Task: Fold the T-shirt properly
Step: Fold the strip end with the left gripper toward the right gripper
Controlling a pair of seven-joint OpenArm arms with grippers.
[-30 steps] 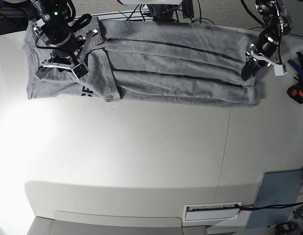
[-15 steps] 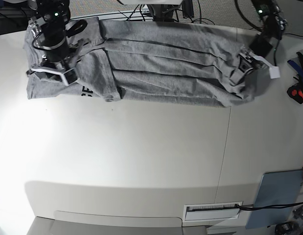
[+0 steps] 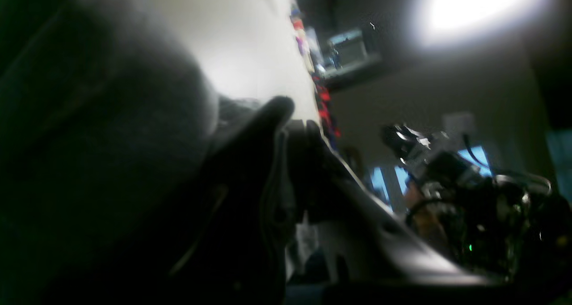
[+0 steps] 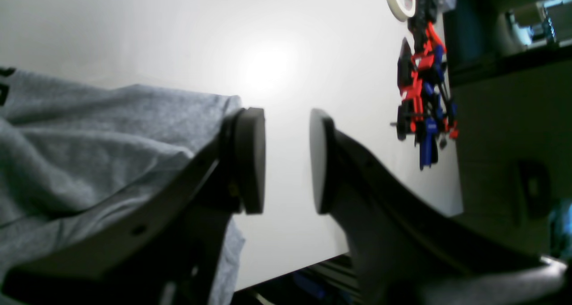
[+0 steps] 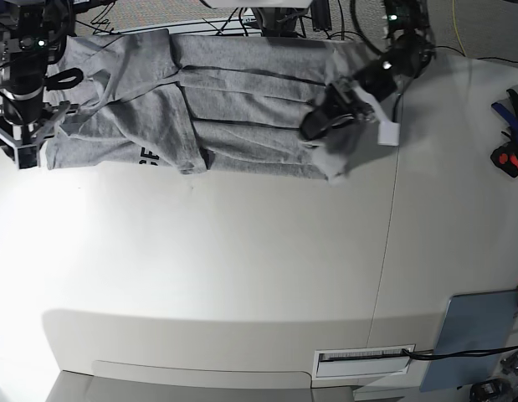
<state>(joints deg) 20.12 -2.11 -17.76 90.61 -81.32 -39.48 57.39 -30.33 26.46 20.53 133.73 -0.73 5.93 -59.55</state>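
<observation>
Your left end effector [image 5: 325,117] grips the T-shirt [image 5: 233,100] hem above the table [image 5: 242,268]; your right end effector [image 4: 286,162] gapes, holding nothing.

Black jointed arms, black hand [image 4: 286,162] with long narrow fingers [image 4: 251,159]

A white worktop [image 5: 242,276] fills the base view, with a thin seam [image 5: 384,251] running from 12 to 6 o'clock right of centre. Glare brightens its 9 o'clock side. Speckled grey carpet [image 5: 166,12] shows at 12 o'clock, with black cables [image 5: 342,35] trailing nearby. A grey-blue panel [image 5: 476,335] lies at 5 o'clock, red and blue tools [image 5: 508,142] at 3 o'clock.
</observation>
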